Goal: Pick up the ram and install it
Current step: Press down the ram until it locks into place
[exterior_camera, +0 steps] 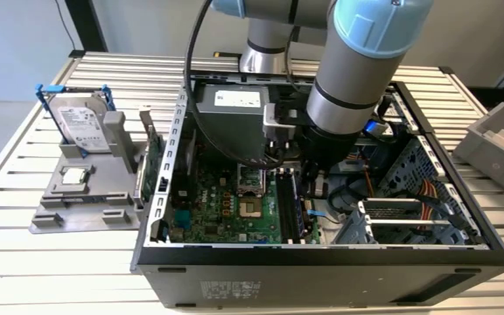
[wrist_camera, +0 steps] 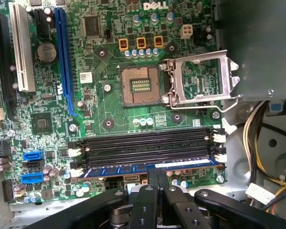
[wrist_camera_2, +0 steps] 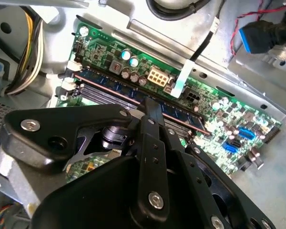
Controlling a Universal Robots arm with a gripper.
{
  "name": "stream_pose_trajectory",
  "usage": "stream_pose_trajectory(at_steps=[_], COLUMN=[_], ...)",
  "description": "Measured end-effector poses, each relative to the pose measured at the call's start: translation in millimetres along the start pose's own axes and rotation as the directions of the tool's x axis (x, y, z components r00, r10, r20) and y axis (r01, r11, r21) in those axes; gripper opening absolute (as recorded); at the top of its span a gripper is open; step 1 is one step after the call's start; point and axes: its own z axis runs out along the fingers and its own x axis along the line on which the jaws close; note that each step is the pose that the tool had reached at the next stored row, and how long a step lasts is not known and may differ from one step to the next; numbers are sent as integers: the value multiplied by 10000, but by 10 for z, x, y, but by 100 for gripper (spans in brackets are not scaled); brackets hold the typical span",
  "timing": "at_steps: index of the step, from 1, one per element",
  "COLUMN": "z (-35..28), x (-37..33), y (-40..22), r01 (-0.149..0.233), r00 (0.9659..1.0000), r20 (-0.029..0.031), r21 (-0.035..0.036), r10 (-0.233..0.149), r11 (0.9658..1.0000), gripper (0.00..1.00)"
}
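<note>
The ram point(wrist_camera: 124, 168), a long thin stick with blue-labelled chips, stands on edge in the outermost of the black memory slots point(wrist_camera: 143, 145) on the green motherboard point(exterior_camera: 226, 203). In the second wrist view the ram point(wrist_camera_2: 112, 85) runs slantwise past several capacitors. My gripper point(wrist_camera: 158, 171) sits at the middle of the ram's length, its two black fingers pressed close together on the ram's top edge. In the exterior view the gripper point(exterior_camera: 294, 165) is deep inside the open computer case point(exterior_camera: 322, 262), above the slots.
An open CPU socket point(wrist_camera: 140, 86) and its raised metal frame point(wrist_camera: 200, 78) lie beside the slots. Yellow cables point(wrist_camera: 255, 143) hang at one end. On the exterior view's left, a hard drive point(exterior_camera: 84, 125) in a blue frame and a green card point(exterior_camera: 151, 164) stand on a grey holder.
</note>
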Motion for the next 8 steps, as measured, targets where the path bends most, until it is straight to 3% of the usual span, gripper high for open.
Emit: stream_pose_trajectory(at_steps=[8], z=[139], x=[6], y=[21], r01=[37], r00=[10000], r20=[-17], r21=[-4], r10=[-37], r11=[10000], gripper=[0])
